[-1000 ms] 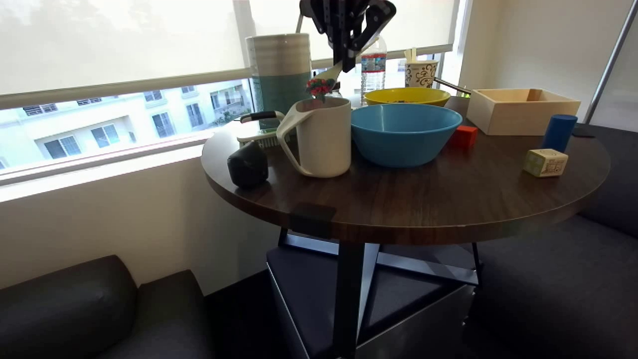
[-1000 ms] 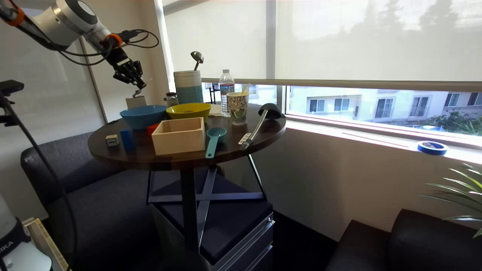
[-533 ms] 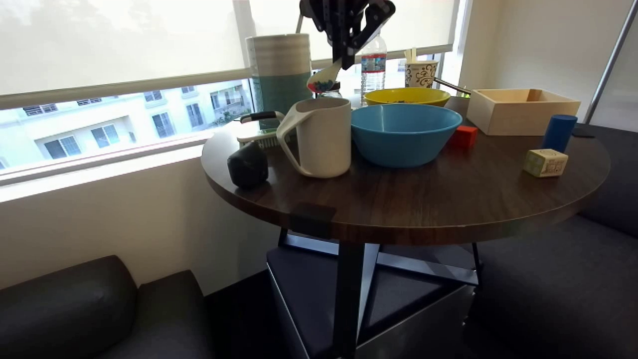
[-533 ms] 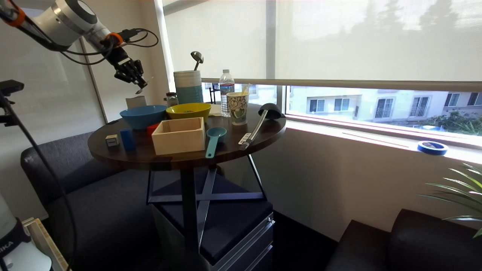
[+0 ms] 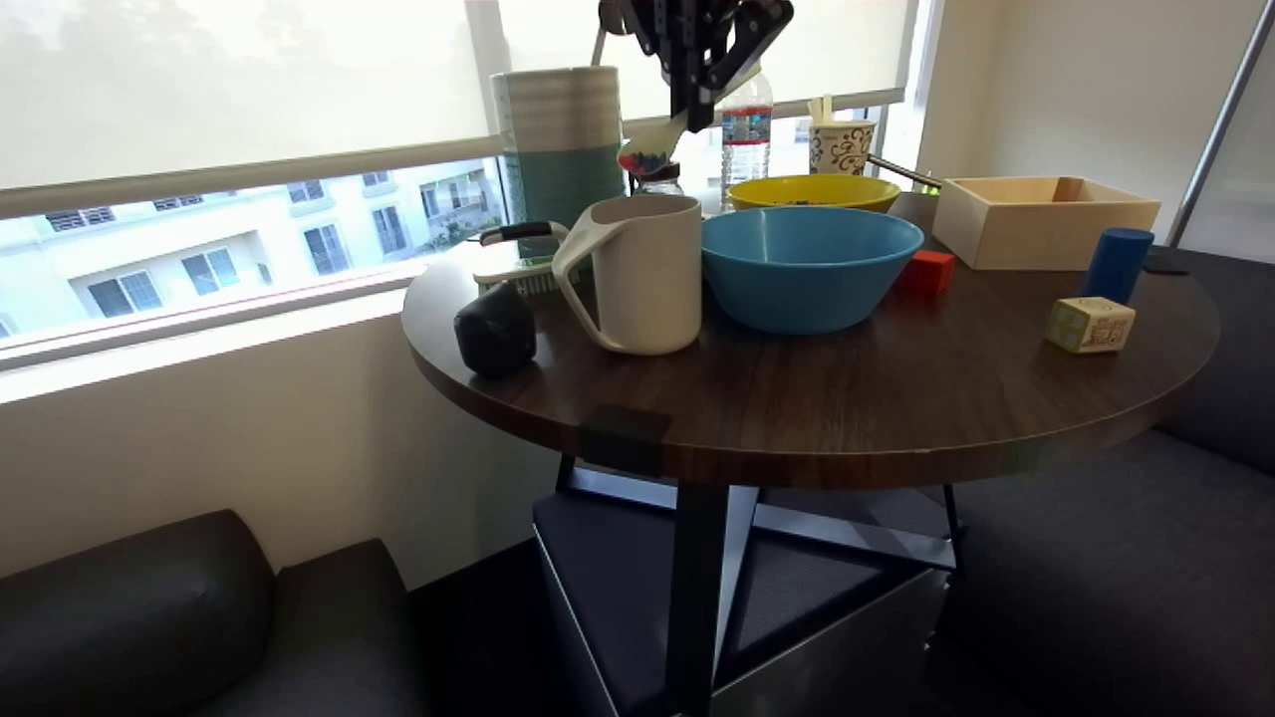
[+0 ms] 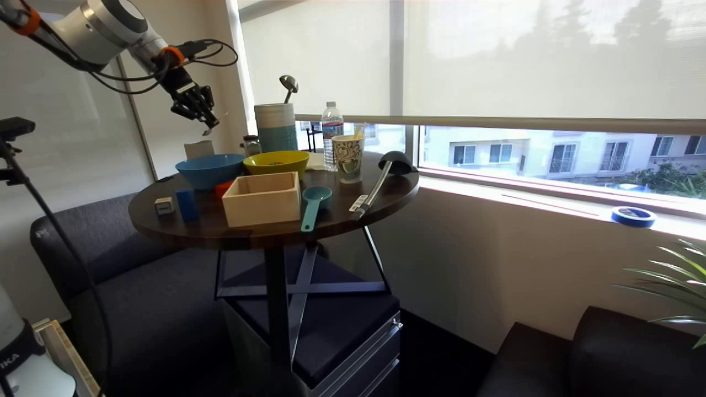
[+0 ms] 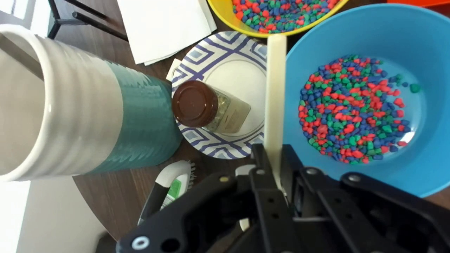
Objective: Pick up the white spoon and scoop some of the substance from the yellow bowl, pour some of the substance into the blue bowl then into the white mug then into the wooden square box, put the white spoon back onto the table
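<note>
My gripper [image 5: 694,112] is shut on the white spoon [image 5: 657,142] by its handle, which runs up between the fingers in the wrist view [image 7: 275,91]. The spoon's bowl holds red and blue bits and is above the white mug [image 5: 652,284], apart from it. The wrist view hides the spoon's bowl. The blue bowl [image 5: 812,294] stands beside the mug and holds a spread of coloured bits in the wrist view [image 7: 415,31]. The yellow bowl [image 7: 222,12] behind it holds more bits. The wooden square box [image 6: 262,205] stands on the table [image 5: 877,398].
A tall crock [image 5: 563,129] with a ladle, a paper plate [image 7: 242,77] with a spice jar [image 7: 195,103], a bottle [image 5: 747,129] and a brush [image 7: 177,174] stand near the mug. A black object [image 5: 495,331], red block [image 5: 928,274] and blue cylinder [image 5: 1118,266] lie around.
One second ago the spoon was tipped down over the mug with bits at its edge. It has since turned more level and risen a little. The gripper has shifted slightly.
</note>
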You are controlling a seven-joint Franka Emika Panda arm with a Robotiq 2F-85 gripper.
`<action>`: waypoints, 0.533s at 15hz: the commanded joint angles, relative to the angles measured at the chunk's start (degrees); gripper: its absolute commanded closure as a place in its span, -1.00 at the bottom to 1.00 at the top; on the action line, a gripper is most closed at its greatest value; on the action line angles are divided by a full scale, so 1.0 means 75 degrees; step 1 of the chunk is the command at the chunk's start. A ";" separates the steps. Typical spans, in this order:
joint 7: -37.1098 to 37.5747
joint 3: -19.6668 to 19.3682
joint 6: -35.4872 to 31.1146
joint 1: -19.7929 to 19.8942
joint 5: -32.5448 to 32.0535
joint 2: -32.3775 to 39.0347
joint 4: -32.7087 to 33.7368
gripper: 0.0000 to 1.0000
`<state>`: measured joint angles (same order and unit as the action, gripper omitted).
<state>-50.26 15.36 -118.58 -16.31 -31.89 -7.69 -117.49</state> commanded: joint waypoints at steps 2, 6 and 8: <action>0.0136 -0.0239 0.0068 0.0165 0.0607 -0.0349 0.0003 0.93; 0.0707 -0.0512 0.0223 0.0368 0.0918 -0.0916 -0.0290 0.93; 0.1129 -0.0679 0.0260 0.0496 0.1007 -0.1305 -0.0567 0.93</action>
<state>-45.49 11.43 -117.12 -13.82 -26.38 -12.35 -118.08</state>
